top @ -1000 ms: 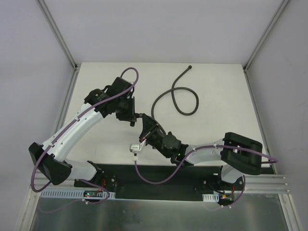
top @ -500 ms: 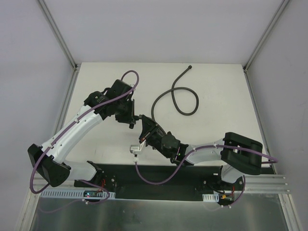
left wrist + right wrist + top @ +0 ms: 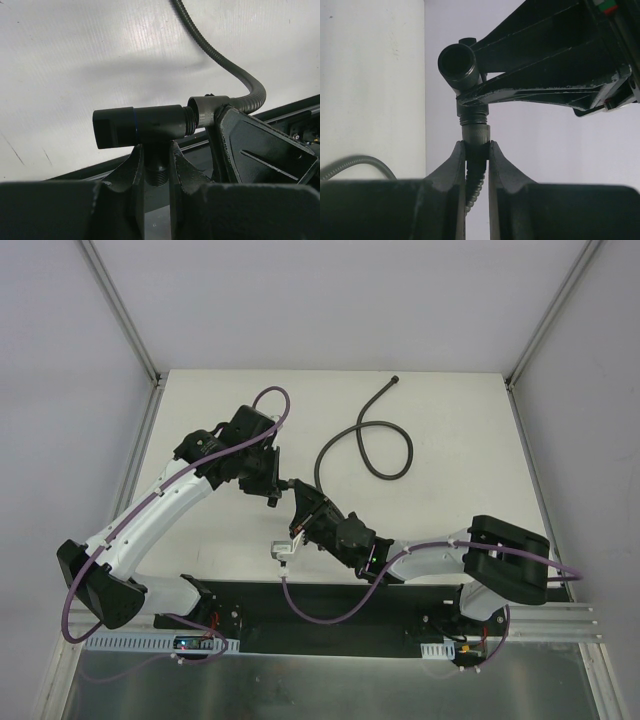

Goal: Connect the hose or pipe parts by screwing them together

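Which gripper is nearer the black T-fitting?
Left. The left gripper is clamped on the T-fitting at its side stem. The right gripper grips the hose end meeting its threaded port.

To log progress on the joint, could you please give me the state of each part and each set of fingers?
T-shaped fitting: held by its stem, threads showing at the joint.
Hose: end nut meeting the fitting, rest looped on the table.
Left fingers: shut on the fitting's stem.
Right fingers: shut on the hose's end.
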Robot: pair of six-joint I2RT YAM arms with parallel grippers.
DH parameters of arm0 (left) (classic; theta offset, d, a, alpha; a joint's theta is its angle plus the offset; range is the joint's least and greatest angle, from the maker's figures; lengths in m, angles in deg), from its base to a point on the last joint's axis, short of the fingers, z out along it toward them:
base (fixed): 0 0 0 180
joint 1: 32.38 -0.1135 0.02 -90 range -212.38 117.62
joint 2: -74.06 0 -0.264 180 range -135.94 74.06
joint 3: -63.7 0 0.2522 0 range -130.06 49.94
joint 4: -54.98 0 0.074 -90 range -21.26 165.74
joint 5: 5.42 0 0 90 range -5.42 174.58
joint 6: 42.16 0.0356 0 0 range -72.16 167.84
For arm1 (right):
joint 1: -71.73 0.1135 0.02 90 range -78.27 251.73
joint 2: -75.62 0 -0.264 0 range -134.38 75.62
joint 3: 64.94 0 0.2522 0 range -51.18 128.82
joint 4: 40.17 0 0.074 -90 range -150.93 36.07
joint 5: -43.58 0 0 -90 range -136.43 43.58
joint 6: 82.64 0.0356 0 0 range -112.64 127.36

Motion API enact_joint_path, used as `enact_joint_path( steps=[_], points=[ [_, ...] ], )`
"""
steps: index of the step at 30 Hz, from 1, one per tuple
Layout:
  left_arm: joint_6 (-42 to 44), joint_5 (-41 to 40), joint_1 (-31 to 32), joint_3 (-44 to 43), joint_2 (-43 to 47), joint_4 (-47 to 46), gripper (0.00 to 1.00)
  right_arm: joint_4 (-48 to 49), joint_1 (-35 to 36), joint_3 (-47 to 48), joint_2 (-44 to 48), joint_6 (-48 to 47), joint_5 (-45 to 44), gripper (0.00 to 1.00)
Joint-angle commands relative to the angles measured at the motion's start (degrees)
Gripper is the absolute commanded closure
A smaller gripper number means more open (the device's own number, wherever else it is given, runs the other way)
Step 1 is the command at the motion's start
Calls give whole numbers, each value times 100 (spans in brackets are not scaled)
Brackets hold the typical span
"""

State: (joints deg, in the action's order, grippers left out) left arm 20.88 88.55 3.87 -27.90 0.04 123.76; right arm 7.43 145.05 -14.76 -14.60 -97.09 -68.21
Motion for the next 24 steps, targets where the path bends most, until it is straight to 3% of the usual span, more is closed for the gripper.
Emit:
enact_joint_path(
  steps=[1, 24],
  points=[
    [59, 236, -13, -3, 133, -326, 100, 131, 95, 137, 224, 143, 350, 100],
    [86, 341, -4, 146, 159, -572, 100, 139, 200, 338, 66, 196, 245, 100]
  ],
)
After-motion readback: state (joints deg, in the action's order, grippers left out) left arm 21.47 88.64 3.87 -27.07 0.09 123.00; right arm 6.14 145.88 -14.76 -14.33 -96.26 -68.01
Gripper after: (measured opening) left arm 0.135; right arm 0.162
